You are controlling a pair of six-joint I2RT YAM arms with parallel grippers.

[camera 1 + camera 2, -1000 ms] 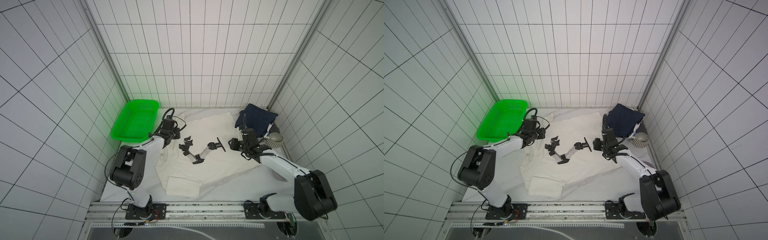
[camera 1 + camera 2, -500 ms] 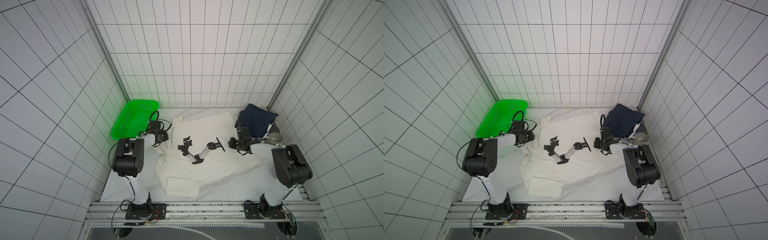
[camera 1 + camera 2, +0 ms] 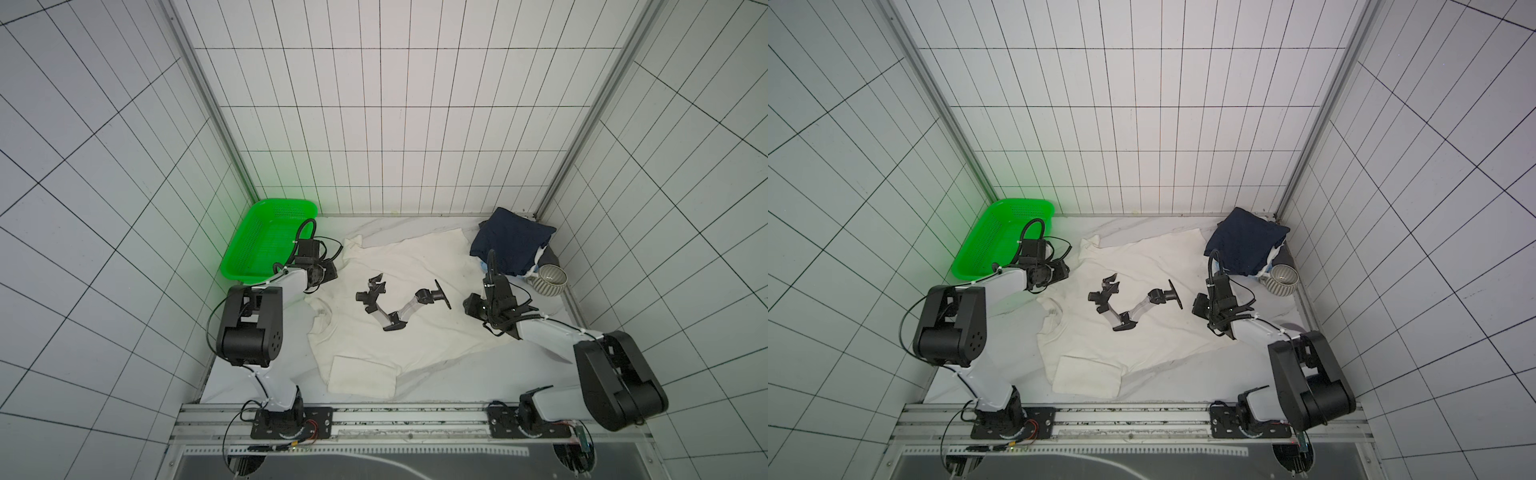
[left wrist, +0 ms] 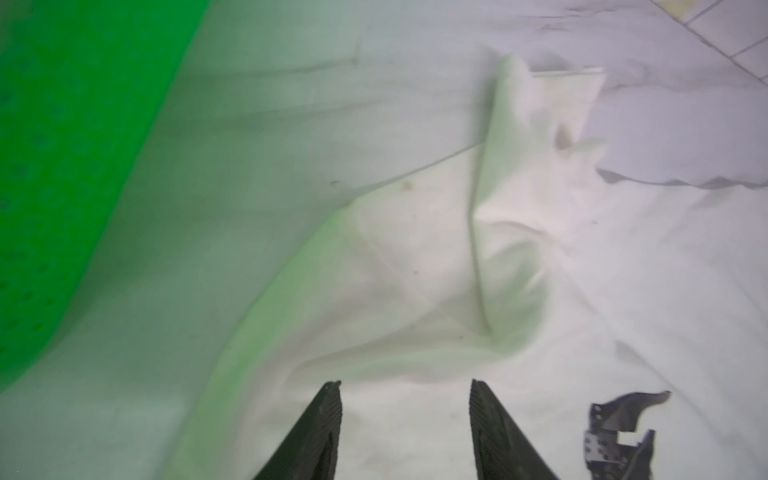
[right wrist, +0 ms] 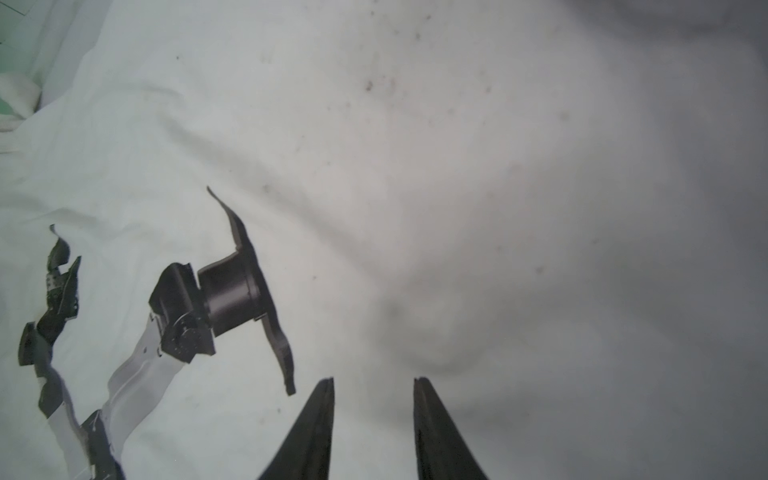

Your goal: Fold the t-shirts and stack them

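Wrist views alone are showing left gripper [image 4: 404, 384] and right gripper [image 5: 374, 380] gaping, empty; shirt [image 3: 415, 328] is lying crosswise, collar [image 3: 322, 312] pointing left

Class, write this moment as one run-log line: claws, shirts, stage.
left claw: open, over cream shirt beside green basket | right claw: open, over cream shirt | navy shirt: on pile, back right

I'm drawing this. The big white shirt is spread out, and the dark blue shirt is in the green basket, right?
No. In both top views the dark blue shirt lies in the far right corner beside the bowl, not in the green basket. The big white shirt is spread out.
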